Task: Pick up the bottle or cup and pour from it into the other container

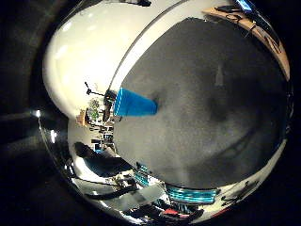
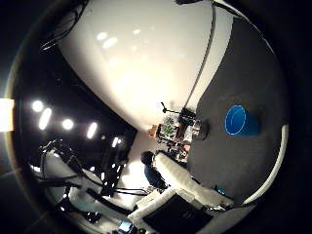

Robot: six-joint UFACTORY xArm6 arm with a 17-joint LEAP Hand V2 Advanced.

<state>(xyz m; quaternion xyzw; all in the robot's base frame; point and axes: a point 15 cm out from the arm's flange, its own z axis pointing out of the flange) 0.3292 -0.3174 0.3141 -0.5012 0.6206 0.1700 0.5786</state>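
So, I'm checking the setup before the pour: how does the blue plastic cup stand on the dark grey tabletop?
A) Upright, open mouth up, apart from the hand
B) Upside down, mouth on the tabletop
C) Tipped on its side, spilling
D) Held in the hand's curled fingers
A: the blue plastic cup stands on the dark grey tabletop, its open rim showing, nothing gripping it.

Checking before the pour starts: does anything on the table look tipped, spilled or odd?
Nothing stands out. The blue cup stands on the dark grey tabletop, with no spill visible around it. No bottle shows, but a second container, a grey cup, does.

white and black hand (image 2: 180,195) parts, blocky.
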